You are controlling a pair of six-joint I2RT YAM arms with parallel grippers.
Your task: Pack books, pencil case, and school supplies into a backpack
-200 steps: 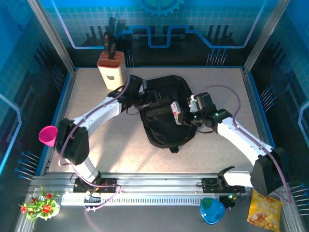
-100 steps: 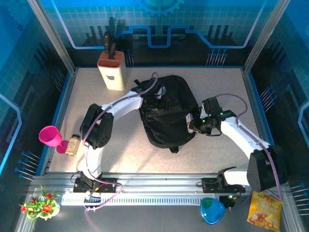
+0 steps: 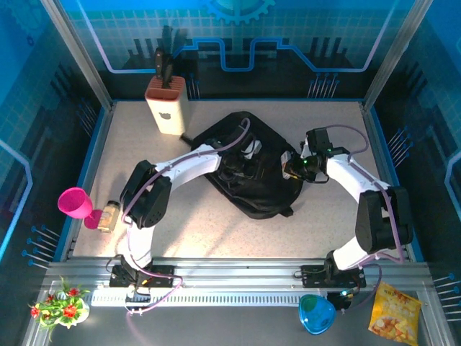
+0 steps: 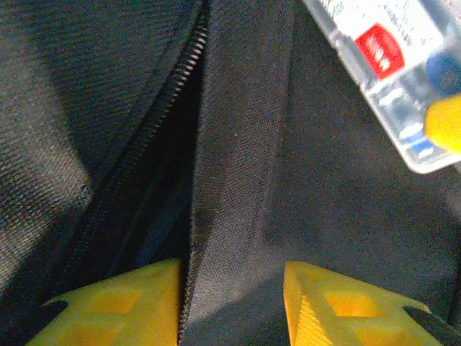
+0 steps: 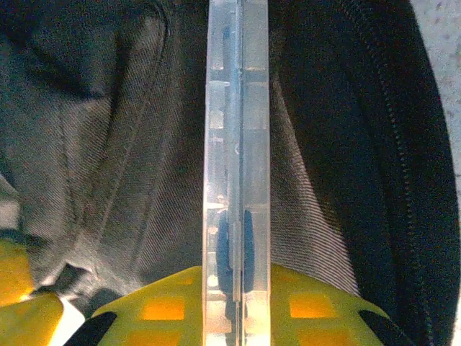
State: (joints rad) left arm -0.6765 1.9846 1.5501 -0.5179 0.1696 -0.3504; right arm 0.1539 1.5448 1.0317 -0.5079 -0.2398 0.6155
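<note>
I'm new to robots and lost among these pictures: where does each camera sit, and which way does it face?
Top external: above and behind the arms, looking down on table, backpack, both arms.
Left wrist: on the left arm, facing the backpack's zipper; its yellow fingers show.
Right wrist: on the right arm, looking along the clear case its fingers clamp.
Shared: both wrist views show that case.

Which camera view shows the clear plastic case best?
Left wrist view: the clear plastic case faces the camera, red label visible, though cropped. Right wrist view shows its thin edge, clamped in the right gripper. Top view shows it small.
</note>
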